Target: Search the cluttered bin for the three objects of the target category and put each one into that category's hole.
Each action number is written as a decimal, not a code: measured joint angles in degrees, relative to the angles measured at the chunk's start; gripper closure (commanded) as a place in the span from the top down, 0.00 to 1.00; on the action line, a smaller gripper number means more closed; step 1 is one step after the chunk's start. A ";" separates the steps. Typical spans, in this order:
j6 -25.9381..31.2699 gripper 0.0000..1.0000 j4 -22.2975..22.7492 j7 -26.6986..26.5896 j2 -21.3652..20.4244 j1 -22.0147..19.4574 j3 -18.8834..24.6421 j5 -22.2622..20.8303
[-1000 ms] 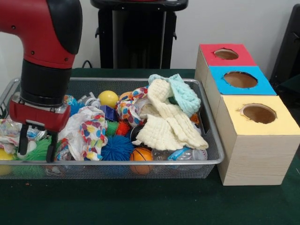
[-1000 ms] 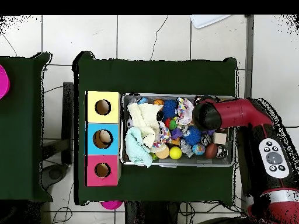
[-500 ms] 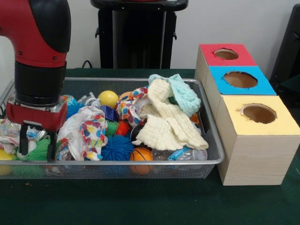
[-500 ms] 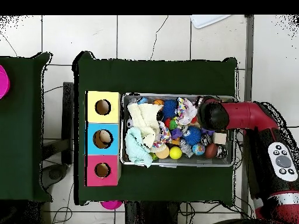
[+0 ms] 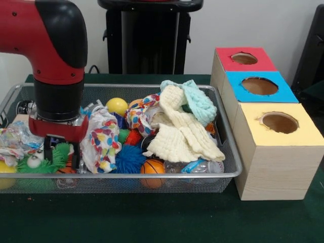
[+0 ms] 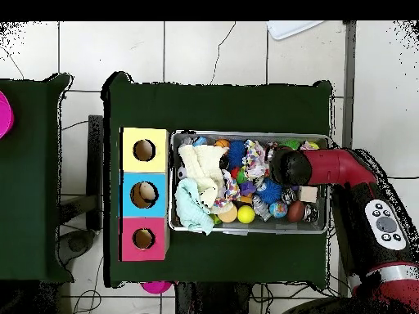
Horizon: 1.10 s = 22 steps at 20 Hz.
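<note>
The bin [image 5: 223, 152], a shallow silver wire-mesh basket, sits on the green bench [image 5: 152, 217] and is heaped with clutter. The three boxes stand in a row just beside one of its short ends, toward the bench's right edge in the front view: the yellow box [image 5: 283, 152] nearest the camera, the blue box [image 5: 259, 86] behind it and the red box [image 5: 244, 58] farthest back, each with a round hole in its top.

The red and black arm [image 5: 55, 66] comes down into the opposite end of the bin. Its gripper [image 5: 61, 158] is released, the two dark fingers [image 5: 47, 151] pointing down and apart among the toys, above a green fuzzy toy with googly eyes [image 5: 38, 163]. Just beside the gripper lies a white cloth with coloured spots [image 5: 104, 142].

Toward the bin's middle a blue spiky ball [image 5: 126, 158] and a small basketball [image 5: 152, 167] lie against the front wall, and a yellow ball [image 5: 117, 106] sits near the back wall. A cream waffle cloth [image 5: 182, 134] is draped over the pile at the box end, with a mint cloth [image 5: 200, 104] touching it behind.
</note>
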 measured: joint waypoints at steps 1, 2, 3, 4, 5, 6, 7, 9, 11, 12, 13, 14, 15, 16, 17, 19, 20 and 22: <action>0.01 1.00 0.36 0.00 -0.26 -0.01 0.11 0.24; 0.02 1.00 0.53 0.00 -0.39 0.00 0.11 0.33; 0.02 1.00 0.66 0.00 -0.47 0.00 0.11 0.34; 0.02 1.00 0.78 0.00 -0.52 -0.01 0.10 0.34; 0.02 1.00 0.95 0.00 -0.51 -0.01 0.10 0.31; 0.02 1.00 0.98 0.00 -0.40 0.00 0.11 0.27; 0.02 1.00 0.98 0.00 -0.30 0.00 0.11 0.26; 0.02 1.00 0.98 0.00 -0.11 0.00 0.10 0.24; 0.02 1.00 0.98 0.00 0.05 0.00 0.11 0.24; 0.02 1.00 0.98 0.00 0.08 0.00 0.11 0.24; 0.02 1.00 0.98 0.00 0.11 0.00 0.11 0.24; 0.02 1.00 0.98 0.00 0.14 0.00 0.11 0.24; 0.02 1.00 0.98 0.00 0.17 0.00 0.10 0.24; 0.02 1.00 0.98 0.00 0.19 0.00 0.10 0.24; 0.02 1.00 0.99 0.00 0.20 0.00 0.10 0.22; 0.02 1.00 1.00 0.00 0.19 0.00 0.10 0.22; 0.02 1.00 1.01 0.00 0.20 0.00 0.10 0.22; 0.02 1.00 1.03 0.00 0.20 0.00 0.10 0.22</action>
